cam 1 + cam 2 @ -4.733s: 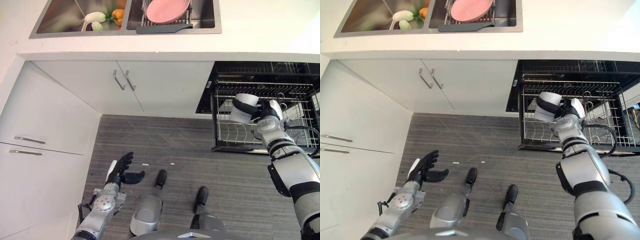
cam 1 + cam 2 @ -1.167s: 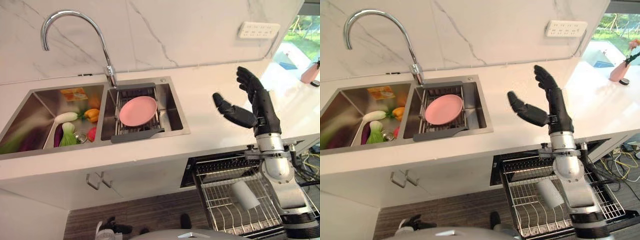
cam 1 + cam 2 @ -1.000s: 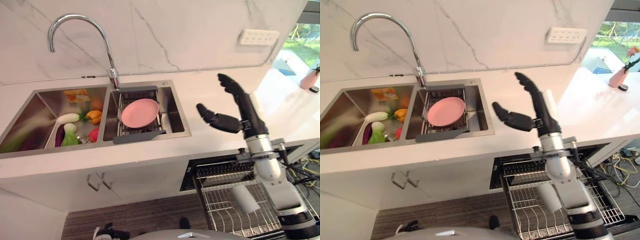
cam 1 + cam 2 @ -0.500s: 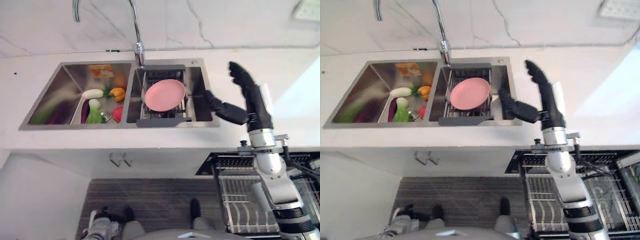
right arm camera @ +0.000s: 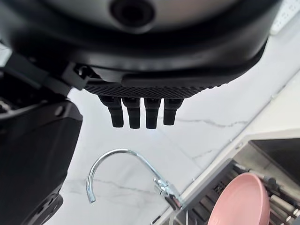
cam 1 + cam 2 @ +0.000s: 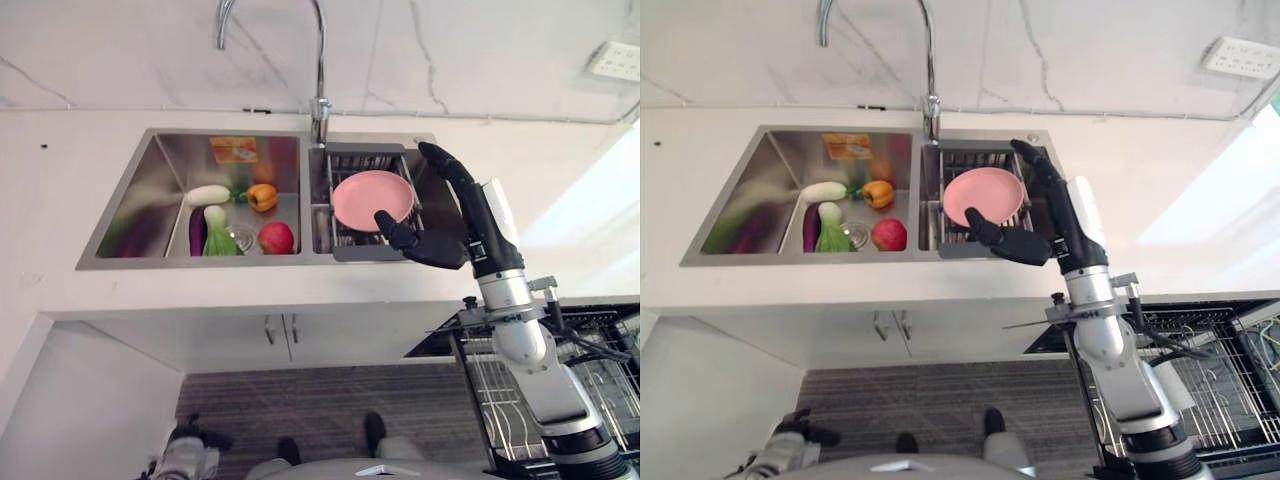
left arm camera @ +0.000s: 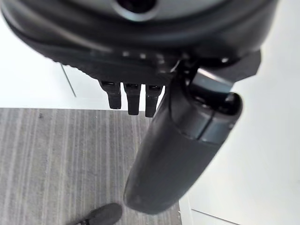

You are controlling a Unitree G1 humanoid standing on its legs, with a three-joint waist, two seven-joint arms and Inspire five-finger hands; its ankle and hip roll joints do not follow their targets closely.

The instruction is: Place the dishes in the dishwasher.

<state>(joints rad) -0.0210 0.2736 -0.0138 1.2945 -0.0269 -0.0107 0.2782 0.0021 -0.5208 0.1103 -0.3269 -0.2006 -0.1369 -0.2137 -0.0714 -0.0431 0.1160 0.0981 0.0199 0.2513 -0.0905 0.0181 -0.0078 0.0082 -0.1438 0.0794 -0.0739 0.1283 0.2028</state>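
Your right hand (image 6: 465, 230) is hovering spread and empty over the sink's right basin, thumb reaching toward the pink plate (image 6: 372, 199).

The pink plate is lying flat in the wire rack (image 6: 345, 232) inside that basin, its face turned up, and it is lying just to the left of your palm with the thumb tip at its lower rim. You are working with the nearer arm; the left hand (image 7: 140, 101) is hanging low with relaxed fingers, by the floor. The dishwasher rack (image 6: 520, 400) is waiting at lower right.
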